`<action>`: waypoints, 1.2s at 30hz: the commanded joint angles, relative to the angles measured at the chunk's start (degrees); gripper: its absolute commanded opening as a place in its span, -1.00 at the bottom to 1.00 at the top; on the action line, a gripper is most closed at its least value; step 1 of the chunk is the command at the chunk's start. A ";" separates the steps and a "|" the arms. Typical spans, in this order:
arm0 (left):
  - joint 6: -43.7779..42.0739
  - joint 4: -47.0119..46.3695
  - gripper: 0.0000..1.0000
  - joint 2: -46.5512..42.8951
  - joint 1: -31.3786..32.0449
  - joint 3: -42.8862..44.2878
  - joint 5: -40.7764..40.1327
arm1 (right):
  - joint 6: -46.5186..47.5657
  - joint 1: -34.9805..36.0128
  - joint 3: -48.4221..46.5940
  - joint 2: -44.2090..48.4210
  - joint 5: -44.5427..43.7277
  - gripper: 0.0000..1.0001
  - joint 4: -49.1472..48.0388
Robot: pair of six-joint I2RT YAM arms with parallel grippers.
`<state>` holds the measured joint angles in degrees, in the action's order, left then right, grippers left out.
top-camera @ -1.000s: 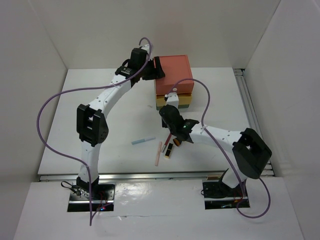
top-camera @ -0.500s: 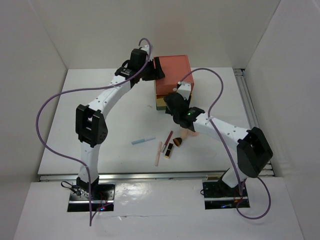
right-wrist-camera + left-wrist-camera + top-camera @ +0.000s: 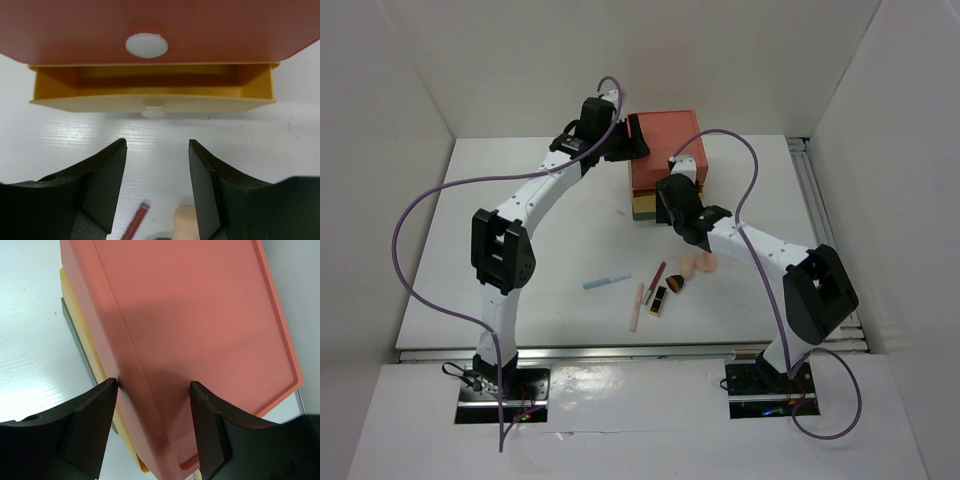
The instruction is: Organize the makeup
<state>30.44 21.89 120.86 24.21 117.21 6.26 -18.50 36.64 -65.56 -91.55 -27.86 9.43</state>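
There are two peach sponges (image 3: 687, 267), one blue pencil (image 3: 607, 281), one pink pencil (image 3: 637, 308), one black lipstick (image 3: 660, 300) and one drawer box (image 3: 660, 140) (three layers: coral, yellow, green).

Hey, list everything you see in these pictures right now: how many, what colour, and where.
drawer box: one, coral over yellow over green, back middle of the table
yellow drawer: one, pulled out toward the arms
sponges: two, peach, in front of the box
red pencil: one, left of the sponges
pink pencil: one, nearer the arms
blue pencil: one, farthest left
lipstick: one, black, beside the pink pencil
small piece: one, black and orange, too small to name
table: one, white
cables: two, purple, one on each arm
left gripper: black, jaws apart at the box's coral top
right gripper: black, open, facing the yellow drawer
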 commanded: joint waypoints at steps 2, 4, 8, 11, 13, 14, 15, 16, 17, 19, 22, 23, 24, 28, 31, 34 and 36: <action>-1.78 9.49 0.42 -0.18 0.75 -2.51 0.15 | 2.15 -1.93 -3.43 -3.10 1.67 0.20 -3.28; -1.78 9.49 0.42 -0.18 0.75 -2.51 0.15 | 2.15 -2.62 -3.96 -3.72 1.67 0.20 -4.76; -1.78 9.49 0.42 -0.18 0.75 -2.51 0.15 | 1.54 -3.77 -3.96 -4.95 4.38 0.09 -6.53; -1.78 9.49 0.42 -0.18 0.75 -2.51 0.15 | 0.93 -3.77 -3.96 -5.48 5.44 0.06 -8.11; -1.78 9.49 0.42 -0.18 0.75 -2.51 0.15 | 0.92 -3.77 -4.57 -6.80 6.14 0.06 -8.11; -1.78 9.49 0.42 -0.18 0.75 -2.51 0.15 | 0.40 -3.77 -4.58 -6.80 6.15 0.06 -8.11; -1.78 9.49 0.42 -0.18 0.75 -2.51 0.15 | 0.40 -3.77 -4.58 -7.41 6.67 0.06 -8.11; -1.78 9.49 0.42 -0.18 0.75 -2.51 0.15 | 0.40 -3.77 -4.58 -7.94 6.67 0.04 -8.11; -1.78 9.49 0.42 -0.18 0.75 -2.51 0.15 | -0.39 -3.77 -5.10 -7.94 6.68 0.04 -8.72; -1.78 9.49 0.42 -0.18 0.75 -2.51 0.15 | -1.09 -3.77 -5.10 -8.47 5.80 -0.05 -9.25; -1.78 9.49 0.42 -0.71 0.75 -3.04 0.15 | -1.63 -3.77 -5.10 -8.47 5.80 -0.16 -9.78; -1.78 9.49 0.42 -0.71 0.75 -3.04 0.15 | -1.63 -3.77 -4.58 -8.47 5.80 -0.23 -10.30; -1.78 9.49 0.42 -0.71 0.75 -3.04 0.15 | -1.63 -3.77 -4.58 -8.47 5.10 -0.30 -10.31; -1.78 9.49 0.42 -0.71 0.75 -3.04 0.15 | -2.33 -3.24 -4.05 -7.34 3.08 -0.76 -10.31; -1.78 8.96 0.42 -0.71 0.75 -3.04 0.15 | -2.33 -3.24 -2.48 -6.63 3.07 -0.86 -9.79; -1.78 8.96 0.42 -0.71 0.75 -3.04 0.15 | -3.38 -1.32 0.77 -4.87 2.46 -1.00 -9.26; -1.78 8.96 0.42 -0.71 0.75 -3.04 0.15 | -4.25 -0.09 2.88 -2.77 1.41 -1.00 -8.12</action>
<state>30.39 22.59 120.11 24.29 116.55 6.31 -20.78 34.28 -65.19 -98.54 -24.51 1.58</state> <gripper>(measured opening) 0.715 0.301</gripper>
